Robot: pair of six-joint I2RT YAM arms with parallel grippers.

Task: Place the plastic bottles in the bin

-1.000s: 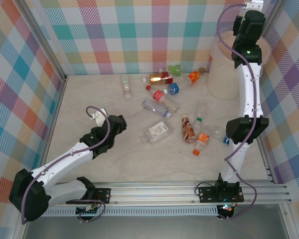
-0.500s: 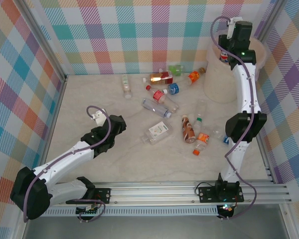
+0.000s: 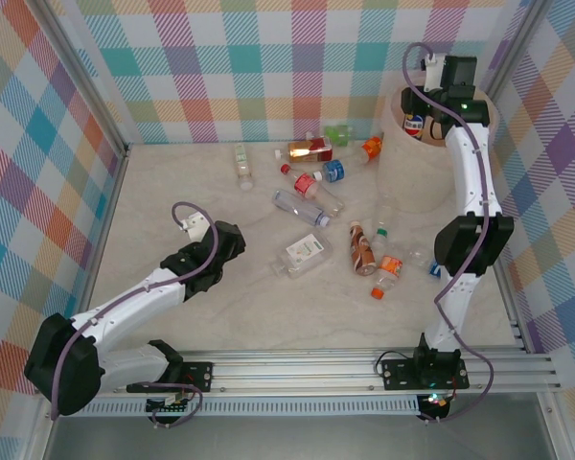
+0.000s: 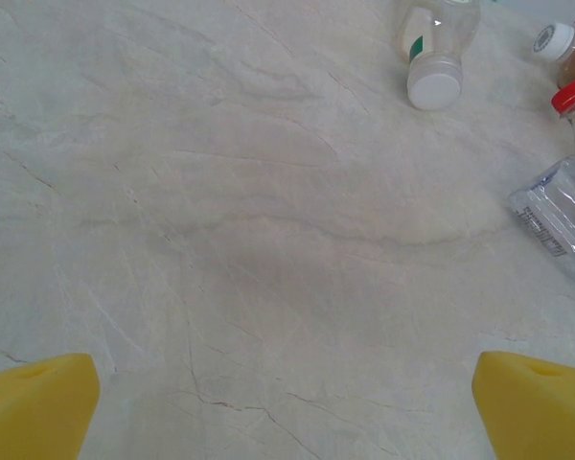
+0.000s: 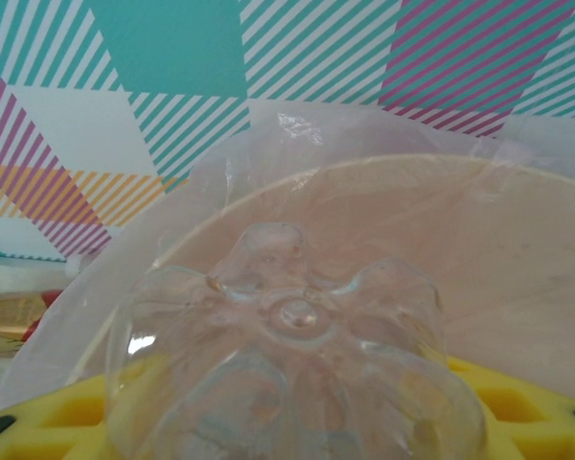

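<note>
In the top view, my right gripper (image 3: pixel 427 113) is clamped on a bottle (image 3: pixel 415 124) with a red-and-blue label, held at the mouth of the round cream bin (image 3: pixel 402 182) in the far right corner. The other bottles (image 3: pixel 311 187) lie on their sides across the middle of the pale, marble-veined table (image 3: pixel 172 192) (clear plastic, with red, orange, blue, white and green caps). My left gripper (image 3: pixel 232 241) sits low over the table to their left, touching none.

In the left wrist view, my 2 yellow foam pads (image 4: pixel 38 407) stand wide apart with bare table between them. Beyond lie a white-capped bottle (image 4: pixel 433 48), a red cap (image 4: pixel 573 96) and a crinkled bottle (image 4: pixel 556 206) at the right edge.

In the right wrist view, the held bottle's clear, lobed base bulges between yellow foam on both sides. Behind it are the bin's smooth cream inner wall, the thin wrinkled liner (image 5: pixel 268 144) draped over its rim, and the striped wall (image 5: pixel 172 48).
</note>
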